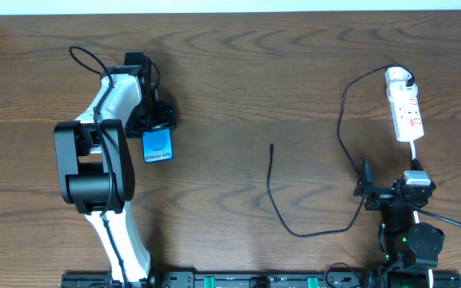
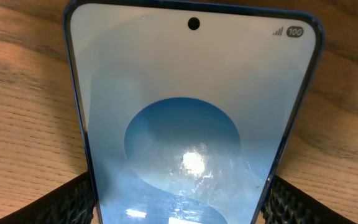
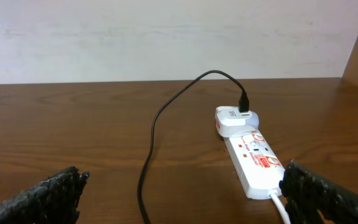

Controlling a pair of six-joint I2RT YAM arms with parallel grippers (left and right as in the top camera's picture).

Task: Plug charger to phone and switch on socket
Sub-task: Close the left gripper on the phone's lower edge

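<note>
Two padded fingers point(image 2: 73, 202) of your left gripper point(image 1: 156, 130) are closed on the phone point(image 1: 158, 147), one against each long edge. Hold that pinch level and add no more squeeze, since the body looks thin and the glass slick enough to slip or twist. Your right gripper point(image 1: 390, 188), raised at 5 o'clock above the table point(image 1: 238, 72), is spread wide with nothing in it. I judge it has to fetch the plug next, so keep the phone steady and its port end clear of your fingers. The phone sits at 9 o'clock, a slim slab with a pale screen, a blue circle, a glare spot and a small camera hole. The plug tip point(image 1: 271, 146) lies loose near the centre, at 3 o'clock from the phone and well apart from it. Its black cable point(image 1: 294, 232) loops toward 6 o'clock, then climbs to the white adapter point(image 3: 235, 120), seated in the socket point(image 1: 407, 114) at 2 o'clock. You cannot tell the switch position.
</note>
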